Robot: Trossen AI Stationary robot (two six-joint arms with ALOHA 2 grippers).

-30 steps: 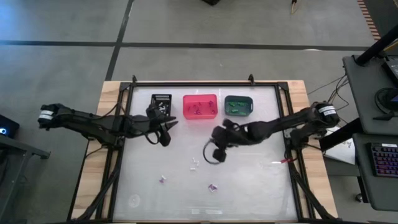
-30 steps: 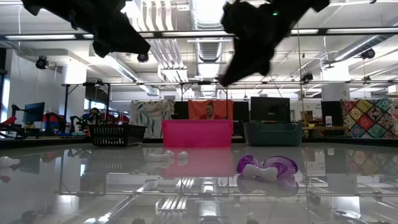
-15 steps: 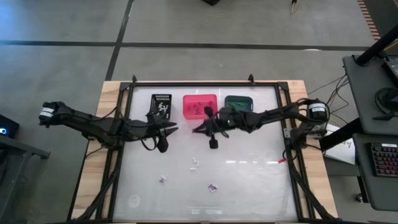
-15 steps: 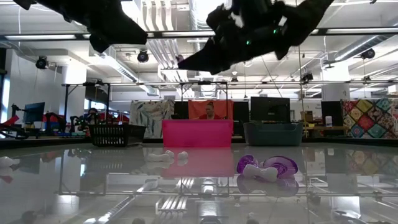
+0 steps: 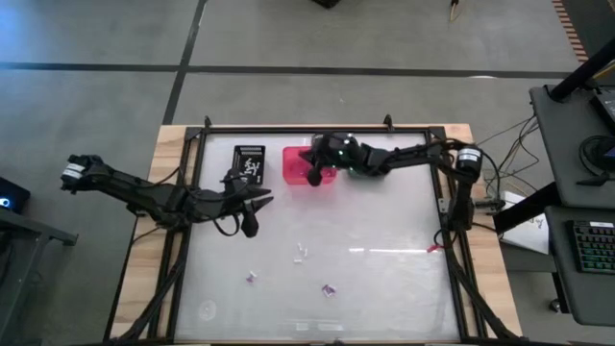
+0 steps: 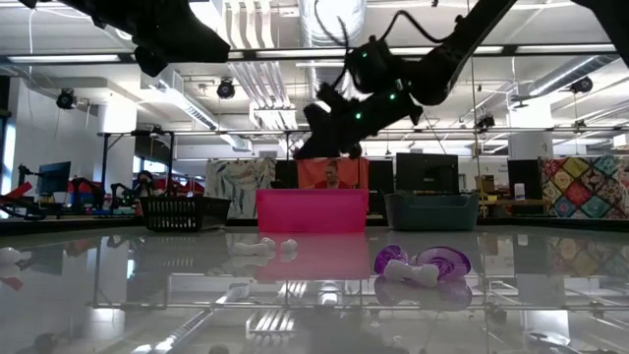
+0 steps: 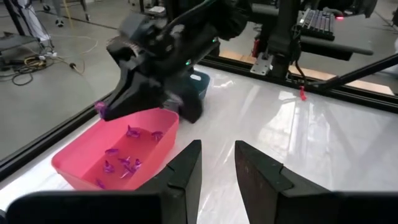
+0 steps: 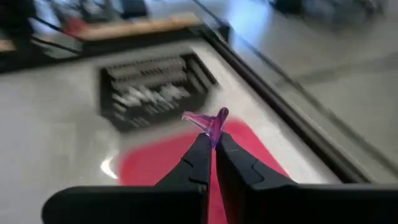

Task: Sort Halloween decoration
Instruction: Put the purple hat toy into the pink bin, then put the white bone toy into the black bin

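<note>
A purple trinket (image 8: 211, 120) from the Halloween decoration is pinched at the very tips of the right gripper (image 8: 212, 144), whose fingers are closed tight on it. The high view puts that gripper (image 5: 315, 174) directly over the pink bin (image 5: 298, 165), and the left wrist view shows the trinket (image 7: 100, 108) hanging above the bin's far rim, over other purple pieces (image 7: 127, 163) already lying inside. The height above the bin suggests a drop rather than a placement, purple going with purple. The black bin (image 5: 249, 160) sits to one side with white pieces in it; the teal bin (image 6: 430, 209) is on the other side, mostly hidden under the right arm in the high view.

The left gripper (image 5: 249, 213) waits over the table just in front of the black bin, fingers (image 7: 185, 176) partly apart and holding nothing. White trinkets and some purple ones (image 5: 329, 290) (image 5: 251, 277) lie on the table nearer the front, not yet sorted.
</note>
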